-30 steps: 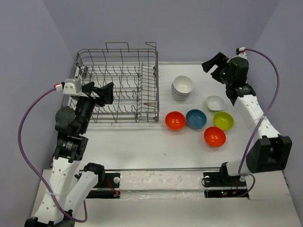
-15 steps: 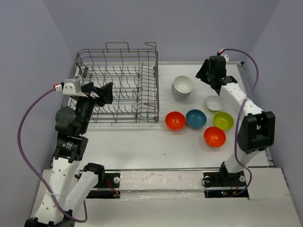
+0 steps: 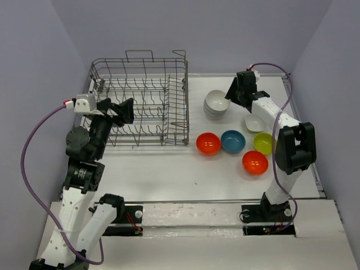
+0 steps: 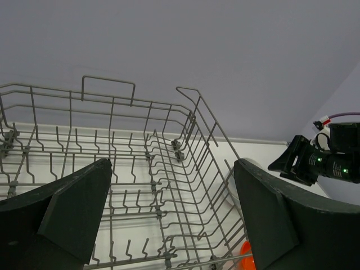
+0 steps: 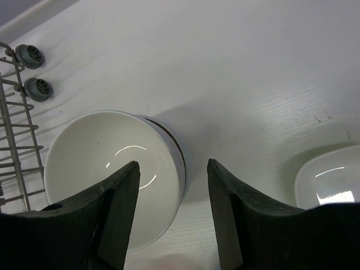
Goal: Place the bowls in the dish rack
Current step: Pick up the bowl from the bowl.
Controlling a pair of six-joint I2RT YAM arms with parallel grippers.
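The dish rack [image 3: 140, 101] stands at the back left with no bowls in it. A stack of white bowls [image 3: 216, 104] sits right of it. My right gripper [image 3: 234, 94] hangs open just above that stack; in the right wrist view the stack's [image 5: 112, 174] right rim lies between the fingers [image 5: 121, 208], touching neither, at the gripper [image 5: 173, 169]. Further bowls: a single white one [image 3: 255, 122], orange [image 3: 208, 143], blue [image 3: 233, 140], yellow-green [image 3: 264, 143] and a second orange one [image 3: 255, 162]. My left gripper [image 3: 121, 111] is wide open over the rack's [image 4: 140, 169] left side, the gripper [image 4: 171, 163] holding nothing.
The rack's wheels [image 5: 31, 54] show at the left of the right wrist view, close to the stack. The single white bowl [image 5: 329, 180] lies just right of the right fingers. The rack's raised handle loops [image 3: 139, 54] stand at its back side.
The right arm has swung left from the back right corner to the white bowl stack, and its jaws have narrowed somewhat. The left arm has not moved.
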